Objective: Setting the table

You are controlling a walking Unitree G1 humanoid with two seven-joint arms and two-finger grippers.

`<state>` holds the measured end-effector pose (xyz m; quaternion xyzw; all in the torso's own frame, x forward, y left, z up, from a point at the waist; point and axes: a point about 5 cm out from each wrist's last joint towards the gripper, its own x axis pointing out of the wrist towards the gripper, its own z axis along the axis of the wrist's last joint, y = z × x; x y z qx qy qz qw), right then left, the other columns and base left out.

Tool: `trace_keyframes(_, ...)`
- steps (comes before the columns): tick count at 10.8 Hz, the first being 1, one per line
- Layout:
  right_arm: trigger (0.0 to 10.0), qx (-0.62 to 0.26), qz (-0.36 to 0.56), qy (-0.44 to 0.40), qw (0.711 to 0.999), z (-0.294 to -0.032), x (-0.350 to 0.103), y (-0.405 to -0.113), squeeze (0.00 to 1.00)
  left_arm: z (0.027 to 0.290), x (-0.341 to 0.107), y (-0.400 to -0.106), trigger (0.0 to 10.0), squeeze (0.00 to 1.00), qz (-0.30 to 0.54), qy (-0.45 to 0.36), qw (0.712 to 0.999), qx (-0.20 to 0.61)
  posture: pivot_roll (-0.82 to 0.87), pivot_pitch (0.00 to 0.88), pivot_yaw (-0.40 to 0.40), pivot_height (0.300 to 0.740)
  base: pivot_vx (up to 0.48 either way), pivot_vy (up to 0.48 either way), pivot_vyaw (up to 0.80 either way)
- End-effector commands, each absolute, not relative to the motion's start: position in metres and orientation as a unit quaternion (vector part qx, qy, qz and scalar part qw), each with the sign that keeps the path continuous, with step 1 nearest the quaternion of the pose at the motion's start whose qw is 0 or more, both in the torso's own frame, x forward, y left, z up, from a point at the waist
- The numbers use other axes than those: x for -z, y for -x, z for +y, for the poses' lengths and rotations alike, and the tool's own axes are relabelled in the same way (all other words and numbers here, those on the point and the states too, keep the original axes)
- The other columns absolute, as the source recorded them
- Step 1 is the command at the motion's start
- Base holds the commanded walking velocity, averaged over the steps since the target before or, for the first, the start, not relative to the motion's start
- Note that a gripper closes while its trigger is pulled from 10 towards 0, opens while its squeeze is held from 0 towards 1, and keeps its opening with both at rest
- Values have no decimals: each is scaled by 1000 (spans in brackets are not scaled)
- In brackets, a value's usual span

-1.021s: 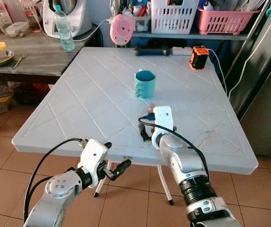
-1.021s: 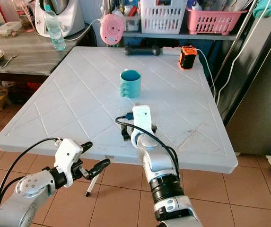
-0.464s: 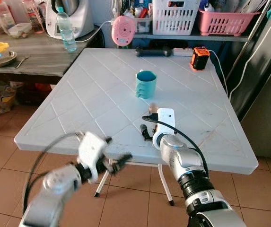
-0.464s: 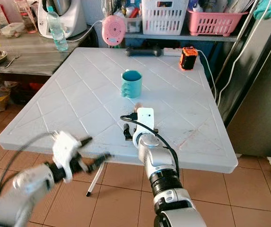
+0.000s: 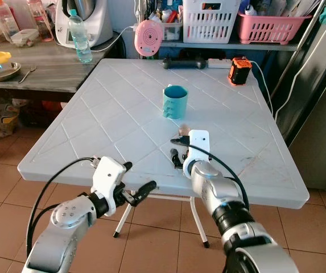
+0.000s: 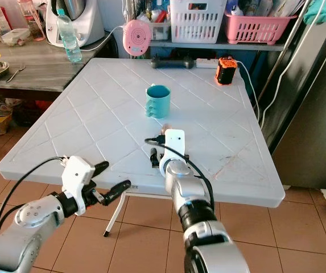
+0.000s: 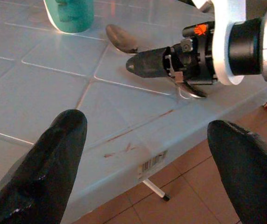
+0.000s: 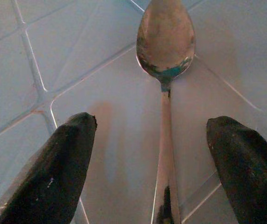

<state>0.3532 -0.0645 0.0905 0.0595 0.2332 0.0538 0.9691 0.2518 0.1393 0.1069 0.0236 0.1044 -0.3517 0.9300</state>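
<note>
Shiny metal spoon (image 8: 165, 93) lying flat on white plastic table (image 5: 94, 131), handle running lengthwise between spread, empty fingers of right gripper (image 8: 156, 172), bowl pointing ahead toward teal mug (image 5: 174, 101); left gripper (image 5: 137, 190) open, farther off at table edge.

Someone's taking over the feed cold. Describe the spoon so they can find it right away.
Start at the white table, then the teal mug near its middle. Just on the robot's side of the mug, the right end effector sits open over the table, and the spoon lies flat between its fingers, bowl toward the mug. It is the only shiny metal utensil on this table.
</note>
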Motion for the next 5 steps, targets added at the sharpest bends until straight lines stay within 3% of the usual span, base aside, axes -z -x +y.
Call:
trace_keyframes(1,0,-46,247,-66,966,-65,-88,-355,0,139,-106,-251,10000,0,106,-26,929,354,107,26,21,740,0,0,0)
trace_keyframes(5,0,-23,242,-78,967,-72,-92,-362,0,137,-103,-246,10000,0,110,-28,926,360,112,31,21,740,0,0,0)
